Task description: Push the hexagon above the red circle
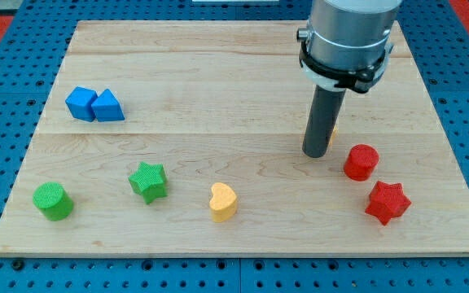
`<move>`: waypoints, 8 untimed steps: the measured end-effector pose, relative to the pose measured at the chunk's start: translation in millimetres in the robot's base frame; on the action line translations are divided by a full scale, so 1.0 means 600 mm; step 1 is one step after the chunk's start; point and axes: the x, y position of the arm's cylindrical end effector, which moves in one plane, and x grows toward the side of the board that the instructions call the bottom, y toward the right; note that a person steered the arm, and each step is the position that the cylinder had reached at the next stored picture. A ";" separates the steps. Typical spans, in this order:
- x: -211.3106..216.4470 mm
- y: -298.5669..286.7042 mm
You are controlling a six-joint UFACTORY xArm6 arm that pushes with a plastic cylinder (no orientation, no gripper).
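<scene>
**Hexagon mostly hidden behind my rod, just left of the red circle**

Hexagon first: from the one camera view I can only make out a sliver of yellow-orange (pixel 332 135) peeking past the right side of the rod, so I take that to be the yellow hexagon, though its shape is not readable. It lies in the right half of the surface (pixel 218 73), nearer the bottom edge than the top, close to the red circle (pixel 361 162) and a little up and left of it. My tip (pixel 316 154) rests right against that sliver on its left side, with the red circle just beside it towards the right edge.

This rig carries no hand, only the rod, so there is no opening or closing to report.

Elsewhere, a red star (pixel 387 203) sits near the bottom right corner, below the red circle. A yellow heart (pixel 222 202) and a green star (pixel 149 181) lie along the bottom edge, a green circle (pixel 53 201) near the bottom left corner, and two blue blocks (pixel 94 105) touch each other by the left edge.

My judgement: the push is under way and close to done. The hexagon needs nudging rightward, so that it ends directly on the top-edge side of the red circle. From the left side of the block I would drive it gently right, taking care not to clip the red circle.
</scene>
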 end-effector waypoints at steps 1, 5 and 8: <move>0.012 -0.019; -0.065 -0.017; -0.024 -0.003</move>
